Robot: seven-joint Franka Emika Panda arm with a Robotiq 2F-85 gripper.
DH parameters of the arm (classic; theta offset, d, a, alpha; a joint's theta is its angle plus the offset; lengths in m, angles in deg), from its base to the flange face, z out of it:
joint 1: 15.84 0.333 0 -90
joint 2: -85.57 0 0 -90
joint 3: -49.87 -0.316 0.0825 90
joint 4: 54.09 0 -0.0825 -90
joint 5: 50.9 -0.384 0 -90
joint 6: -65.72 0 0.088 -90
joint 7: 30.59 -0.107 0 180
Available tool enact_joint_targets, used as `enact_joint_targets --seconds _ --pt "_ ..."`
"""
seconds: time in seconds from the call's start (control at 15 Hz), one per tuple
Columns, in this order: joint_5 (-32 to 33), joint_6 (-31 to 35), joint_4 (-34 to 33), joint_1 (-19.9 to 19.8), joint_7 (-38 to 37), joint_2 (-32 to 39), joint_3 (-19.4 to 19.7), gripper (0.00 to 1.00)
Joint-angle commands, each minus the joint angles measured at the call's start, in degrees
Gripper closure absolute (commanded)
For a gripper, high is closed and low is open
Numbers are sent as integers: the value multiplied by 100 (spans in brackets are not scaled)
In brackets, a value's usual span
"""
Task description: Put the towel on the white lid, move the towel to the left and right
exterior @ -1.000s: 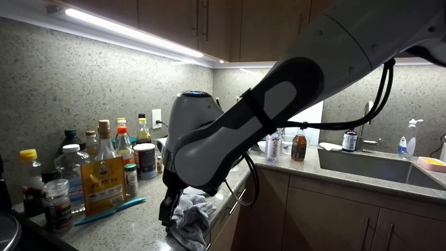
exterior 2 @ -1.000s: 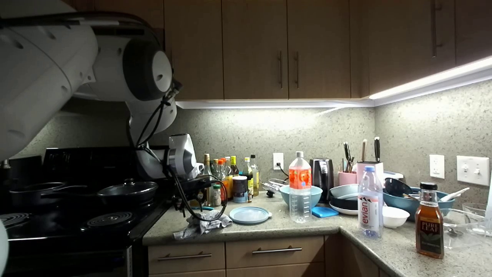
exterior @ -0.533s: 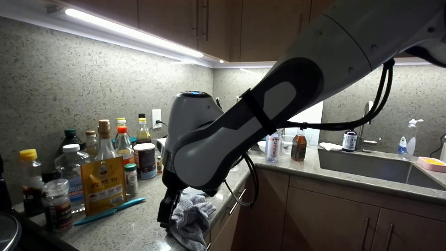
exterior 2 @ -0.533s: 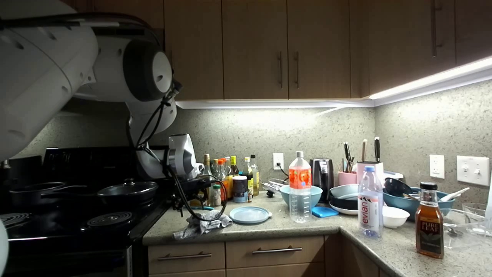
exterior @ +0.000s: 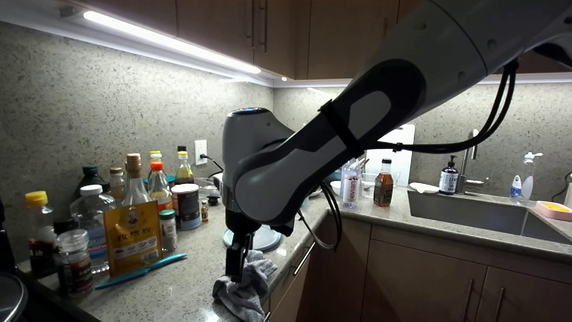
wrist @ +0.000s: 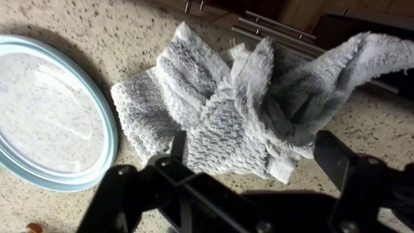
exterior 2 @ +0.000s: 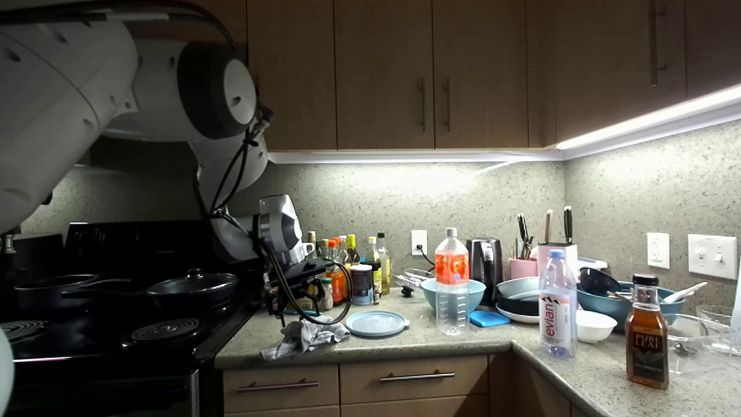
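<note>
Towel point(wrist: 223, 129) on ctr point(wrist: 123, 32) beside lid point(wrist: 48, 113); prob. no step done. Gripper point(wrist: 254, 149) wide over towel, nothing held. To do: grasp, xfer to lid, L/R moves.

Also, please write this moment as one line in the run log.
jaws: open, near towel | towel: crumpled on counter, beside lid | status: towel not yet on lid

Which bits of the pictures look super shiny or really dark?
In the wrist view, white glare streaks the round see-through lid with a blue rim; in an exterior view, the long white strip light blazes; in an exterior view, the flat black stovetop is very dark.
</note>
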Motion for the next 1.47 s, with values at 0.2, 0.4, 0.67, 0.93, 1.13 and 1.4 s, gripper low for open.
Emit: enact_joint_targets --seconds 0.2,0.4,0.67,0.93,1.13,1.4 --pt "207 -294 103 -35 -276 -187 -4 0" --pt "44 -238 55 -116 -198 -80 -105 0" --pt "-215 -174 43 -263 -105 79 -259 0" --pt "-374 122 101 -365 -63 160 -366 26" --pt "-446 510 131 -422 3 213 -444 46" --pt "-309 844 141 -360 -58 258 -395 73"
